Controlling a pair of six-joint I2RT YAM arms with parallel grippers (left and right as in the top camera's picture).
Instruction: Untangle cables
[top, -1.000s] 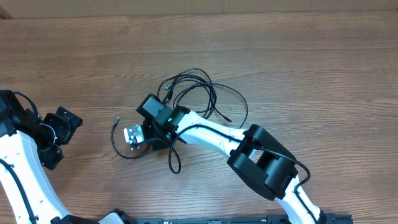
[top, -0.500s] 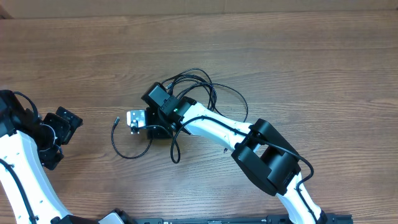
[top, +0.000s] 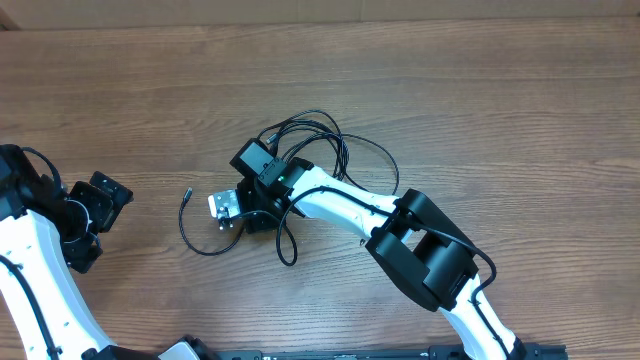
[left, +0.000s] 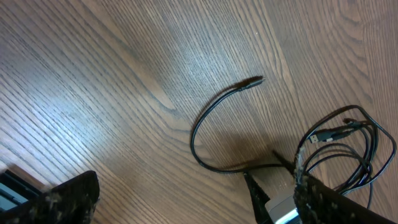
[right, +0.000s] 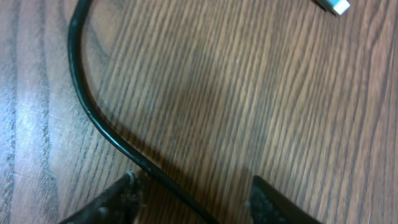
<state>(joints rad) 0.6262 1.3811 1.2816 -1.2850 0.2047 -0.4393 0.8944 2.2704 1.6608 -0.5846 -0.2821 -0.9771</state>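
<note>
Shut a second ago, right tool (right: 193, 186) now half-open astride cables (right: 93, 118)

both arms are built alike: smooth white shells between chunky black joints. the right arm (top: 340, 203), in the lower right of the overhead frame, has a big boxy black joint housing (top: 425, 252) with a thick black wire (top: 488, 270) looping off it. a tiny green light (top: 283, 179) glows near its wrist, and a silvery block (top: 222, 206) sits at its tip. the left arm (top: 30, 262), at the lower left edge, has thin black wires (top: 33, 157) too. up close, the left gripper (left: 199, 208) has dark fingers (left: 69, 198) speckled with pale flecks. the right gripper (right: 193, 205) has matte black fingers (right: 283, 204), scuffed grey at the edges.
</note>
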